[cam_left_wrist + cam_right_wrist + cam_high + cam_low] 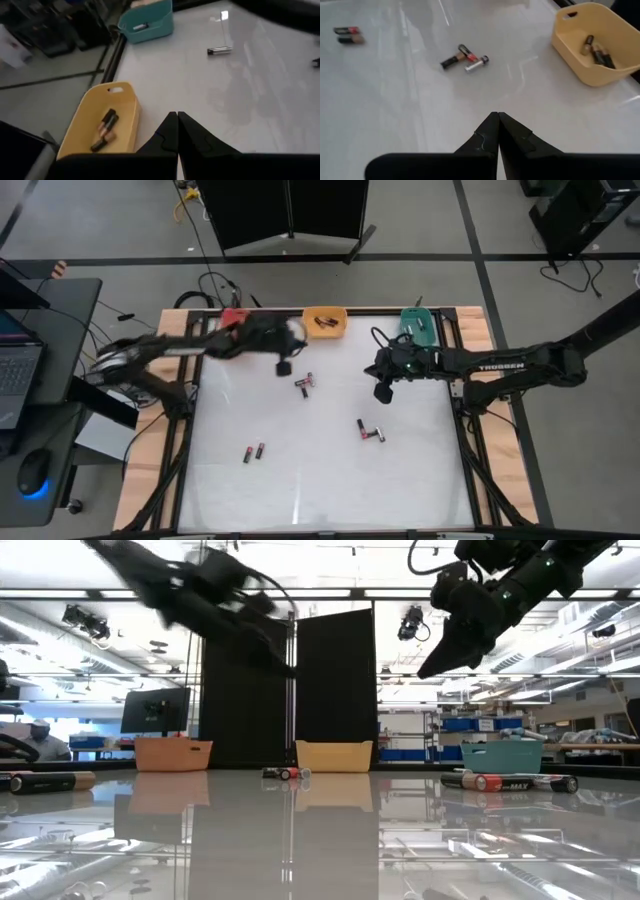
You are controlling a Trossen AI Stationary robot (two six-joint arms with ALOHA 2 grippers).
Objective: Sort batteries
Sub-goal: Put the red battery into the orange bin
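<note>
Loose batteries lie on their sides on the white table: a cluster near the middle, a group of three to the right, and a pair nearer the front left. More batteries lie inside the yellow bin. My left gripper is shut and empty, raised above the table just in front of the yellow bin. My right gripper is also shut and empty. It hangs above the table in front of the teal bin, right of the middle cluster.
Three bins stand along the far edge: red, yellow, and teal. The table has a wooden border with dark rails. A desk with a laptop stands off to the left. Cables lie behind the far edge.
</note>
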